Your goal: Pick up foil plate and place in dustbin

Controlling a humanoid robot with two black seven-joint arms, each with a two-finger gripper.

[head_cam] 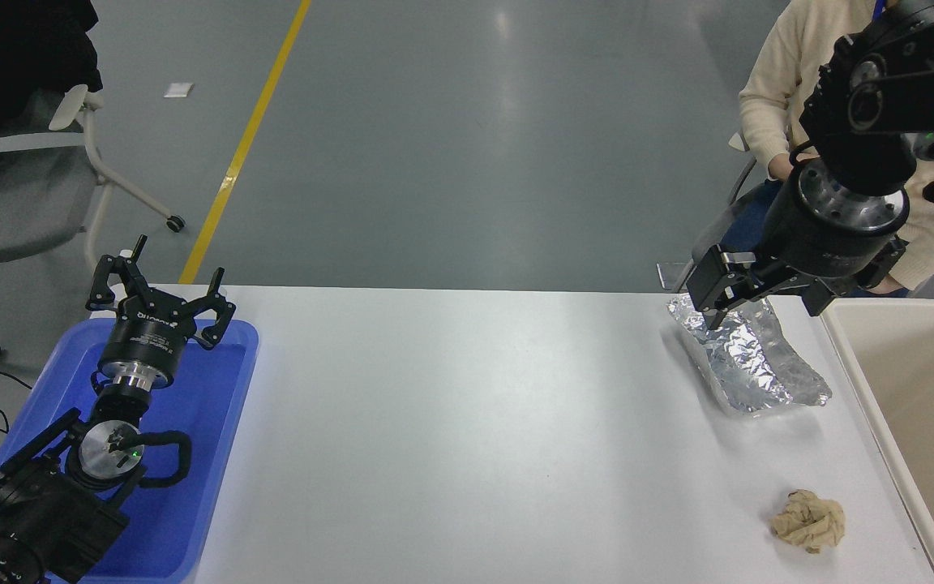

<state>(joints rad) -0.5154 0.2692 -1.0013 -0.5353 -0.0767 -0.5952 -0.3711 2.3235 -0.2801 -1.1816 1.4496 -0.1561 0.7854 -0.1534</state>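
Observation:
The foil plate [747, 361], crinkled and silver, lies at the table's far right, its long side running from the far edge toward me. My right gripper [765, 312] hangs over the plate's far end, pointing down. It is open, with one finger at the plate's far left corner and the other beyond its right side; whether they touch the foil I cannot tell. The beige dustbin [860, 373] stands just right of the plate, partly cut off by the picture's edge. My left gripper [160, 284] stays parked, open, over the blue tray at the lower left.
A crumpled tan paper ball [809, 521] lies near the table's front right. The blue tray [216, 422] sits at the left edge. A person in a cream sweater [783, 81] sits behind the right arm at the far right. A chair [70, 162] stands at the far left.

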